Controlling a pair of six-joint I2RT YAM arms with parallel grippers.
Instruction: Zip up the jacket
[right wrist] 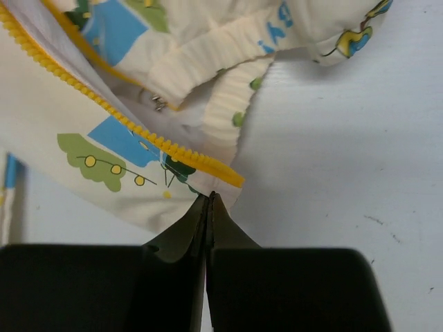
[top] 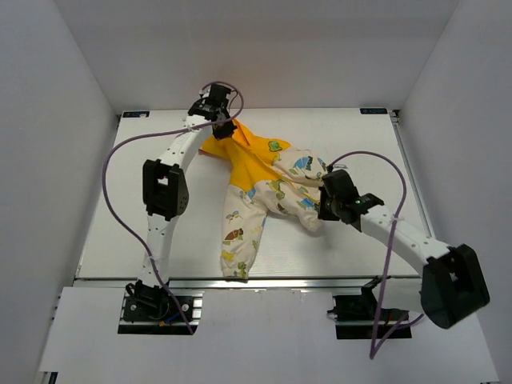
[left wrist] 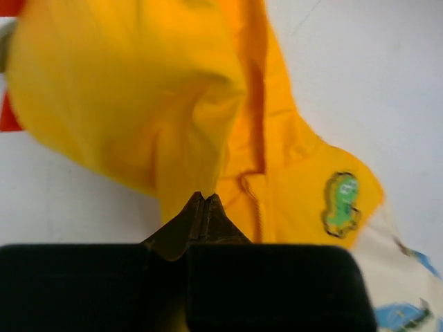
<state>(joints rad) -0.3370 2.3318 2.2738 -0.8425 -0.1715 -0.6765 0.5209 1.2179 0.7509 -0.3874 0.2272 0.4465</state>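
Jacket (top: 256,180) lies open on the worktop (top: 320,256), slanting from the far left toward the near right. Its yellow hood (top: 228,144) is at the far end, and one printed sleeve (top: 240,236) trails toward the near edge. The left pincer (top: 222,128) sits at the hood. In its wrist view the left pincer (left wrist: 205,200) is closed tight on a fold of yellow cloth, with a green dinosaur patch (left wrist: 341,204) to the right. The right pincer (top: 324,202) rests at the jacket's lower end. Close up, the right pincer (right wrist: 209,197) is shut, its tips meeting at the hem corner just below the end of the zipper (right wrist: 131,128). It seems to nip the hem, though the cloth there is barely visible.
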